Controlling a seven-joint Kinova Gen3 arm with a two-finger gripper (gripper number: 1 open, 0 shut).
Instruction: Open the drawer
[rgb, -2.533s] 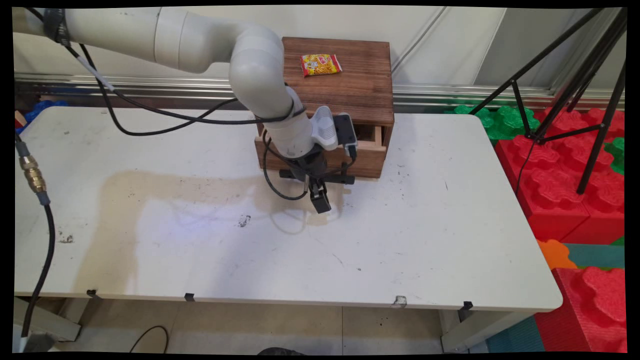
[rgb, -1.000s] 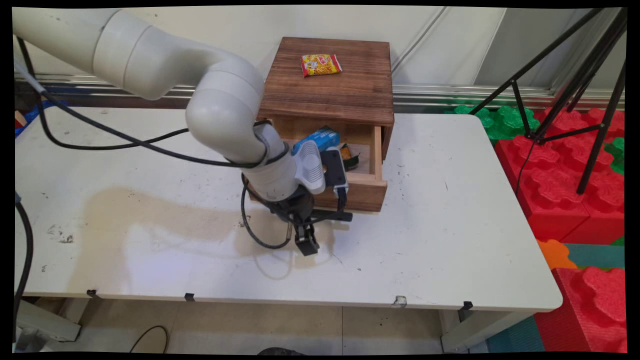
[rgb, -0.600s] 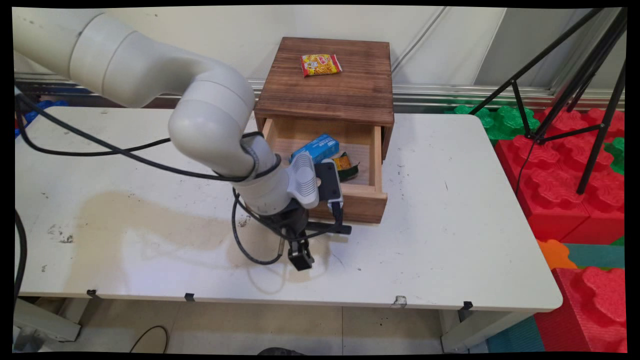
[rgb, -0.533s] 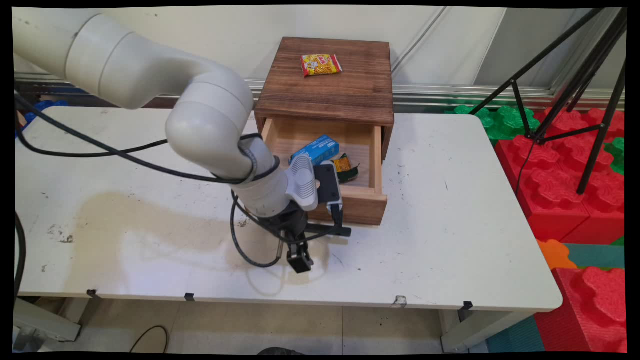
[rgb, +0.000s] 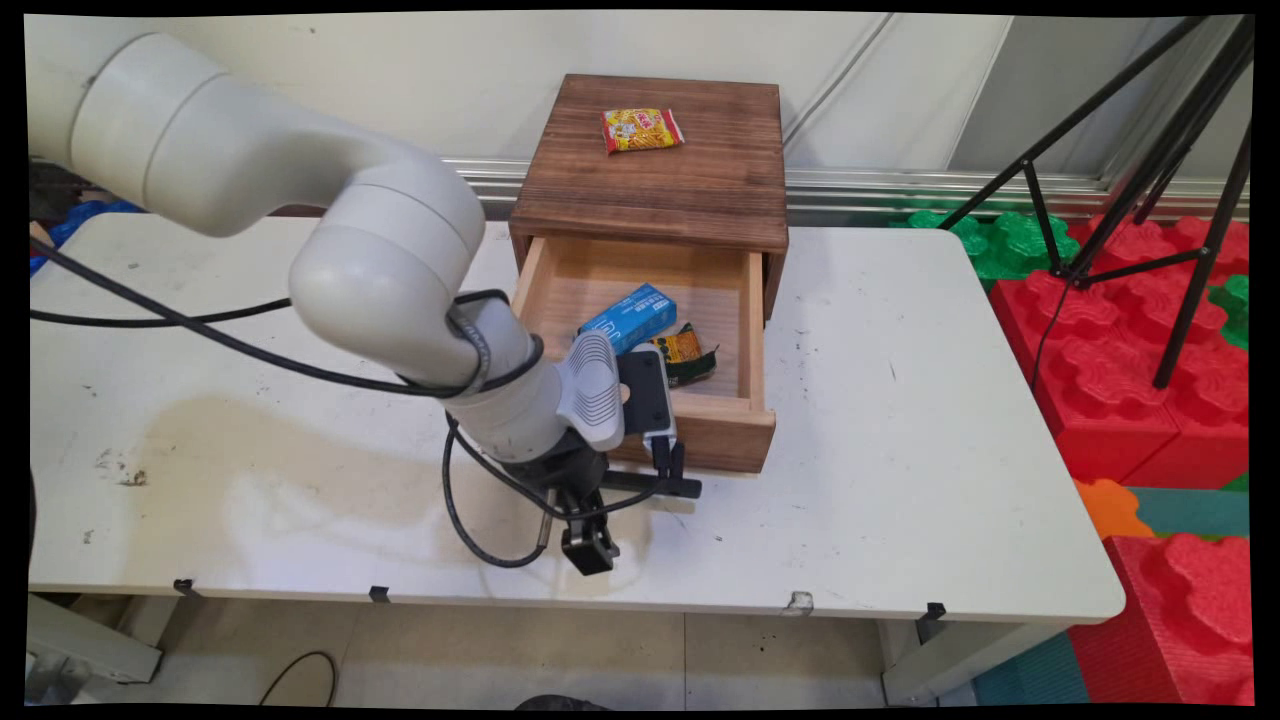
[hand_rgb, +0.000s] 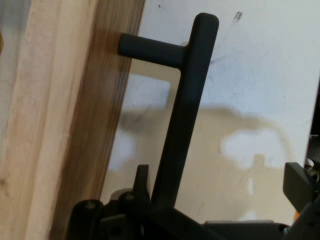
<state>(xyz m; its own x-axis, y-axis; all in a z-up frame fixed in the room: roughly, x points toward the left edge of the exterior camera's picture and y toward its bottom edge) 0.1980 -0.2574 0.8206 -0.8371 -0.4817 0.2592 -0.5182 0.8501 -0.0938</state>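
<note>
While my black two-finger gripper (rgb: 588, 553) is open around the black bar handle (hand_rgb: 182, 115), the light wooden drawer (rgb: 745, 425) is sliding further out, uncovering a blue carton (rgb: 628, 317).

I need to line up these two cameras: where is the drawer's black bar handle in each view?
Main view: the black bar handle lies low at centre, against the drawer front, behind the wrist.
Hand view: the black bar handle rises at centre, one post reaching left to the drawer front.
Shared landmark: the white table beside it.
</note>
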